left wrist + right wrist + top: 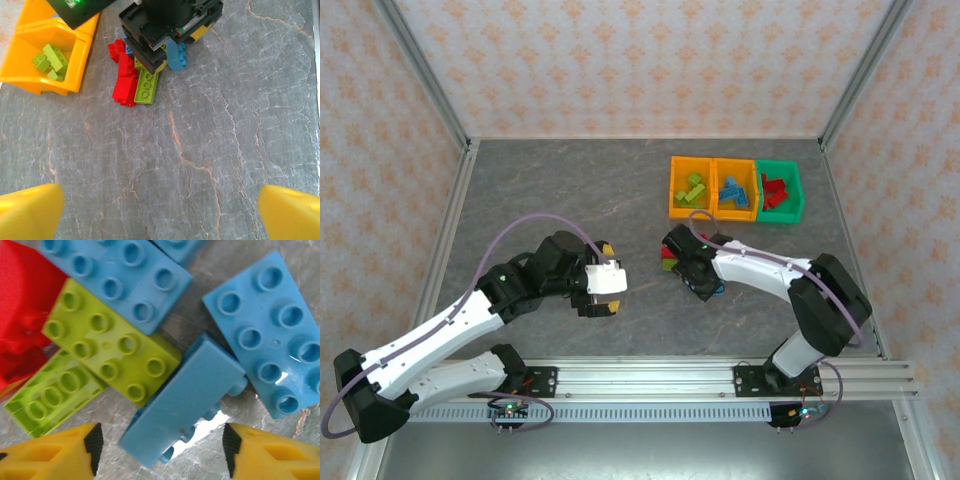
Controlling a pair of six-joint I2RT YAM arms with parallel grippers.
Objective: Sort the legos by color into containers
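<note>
Right end effector (160, 446), spread wide, straddles a tipped light blue brick (184, 396), probably to pinch its long sides.

Red, lime and blue legos (131, 82), grey veined table (210, 165), orange and green containers (692, 212).

Loose legos (668, 254) mostly hidden, orange bin (36, 83) cropped
</note>
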